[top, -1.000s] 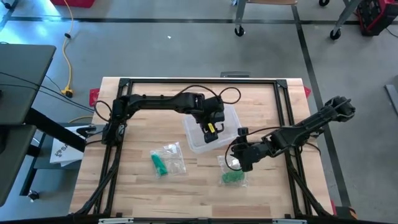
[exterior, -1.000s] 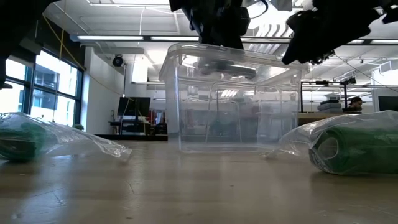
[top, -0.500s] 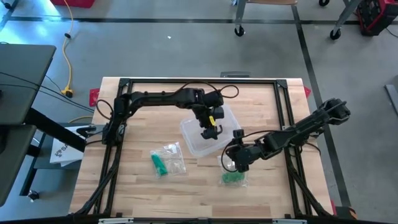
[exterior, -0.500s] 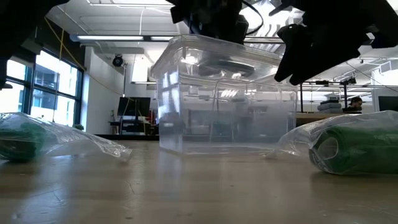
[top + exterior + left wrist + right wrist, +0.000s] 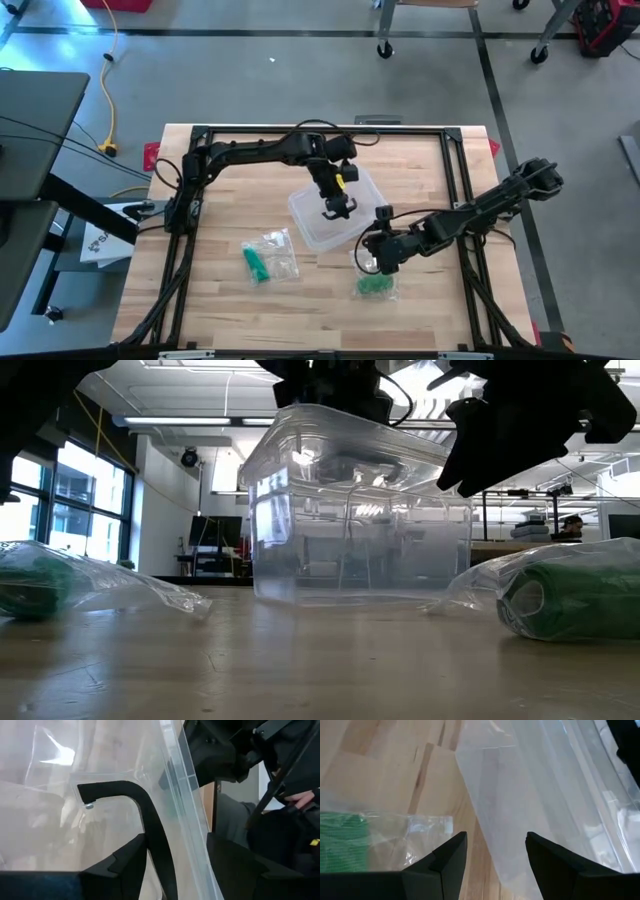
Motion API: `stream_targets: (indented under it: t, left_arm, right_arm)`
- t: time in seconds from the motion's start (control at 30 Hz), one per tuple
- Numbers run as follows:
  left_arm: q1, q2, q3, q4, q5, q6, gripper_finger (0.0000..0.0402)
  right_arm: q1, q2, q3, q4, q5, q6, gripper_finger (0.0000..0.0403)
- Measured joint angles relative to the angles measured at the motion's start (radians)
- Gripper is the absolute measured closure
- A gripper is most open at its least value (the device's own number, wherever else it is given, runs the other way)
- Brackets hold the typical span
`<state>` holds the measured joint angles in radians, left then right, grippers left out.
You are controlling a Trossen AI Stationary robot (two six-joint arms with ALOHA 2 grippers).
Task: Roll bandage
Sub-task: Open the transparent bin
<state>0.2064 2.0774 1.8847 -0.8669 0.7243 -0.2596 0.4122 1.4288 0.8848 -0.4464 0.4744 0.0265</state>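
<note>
A clear plastic container [image 5: 310, 225] stands at the table's middle, base on the wood. My left gripper [image 5: 337, 208] reaches down over it and is part open at its wall. Two green bandages lie in clear bags: one [image 5: 375, 285] at the near right, one [image 5: 262, 260] at the near left. My right gripper [image 5: 372, 256] hovers open between the container and the right bag [image 5: 340, 840], with only table and clear plastic between its fingers. My left gripper has the container's clear wall [image 5: 185, 795] between its fingers, one finger [image 5: 150, 830] inside the container and the other outside. It comes slanting down from above, over the rim. The container's base [image 5: 350, 598] stays on the table.
A black frame [image 5: 320, 130] runs along the table's edges. Bare wood lies between the two bags at the near side. In the low view the left bag [image 5: 60, 588] and the right bag [image 5: 560, 600] flank the container [image 5: 360, 520].
My left gripper has rolled its wrist and swung a little, staying part open, and the container has turned about on the table and slid slightly toward the left. My right gripper has sunk a little toward the right bag.
</note>
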Motion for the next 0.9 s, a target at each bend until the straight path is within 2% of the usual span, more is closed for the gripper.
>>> stream_targets:
  t: [0.33, 0.57, 0.9]
  left_arm:
    - [0.029, -0.065, 0.002, 0.007, 0.04, 0.006, 0.0205]
    - [0.035, -0.11, 0.002, -0.002, 0.023, 0.0, 0.0207]
    - [0.048, -0.236, 0.004, -0.023, -0.016, -0.025, 0.0248]
  right_arm:
    - [-0.001, 0.0, 0.0, -0.028, 0.011, 0.026, 0.0206]
    - [0.0, 0.0, 0.0, -0.026, 0.015, 0.028, 0.0206]
    - [0.0, 0.0, 0.0, -0.027, 0.013, 0.04, 0.0206]
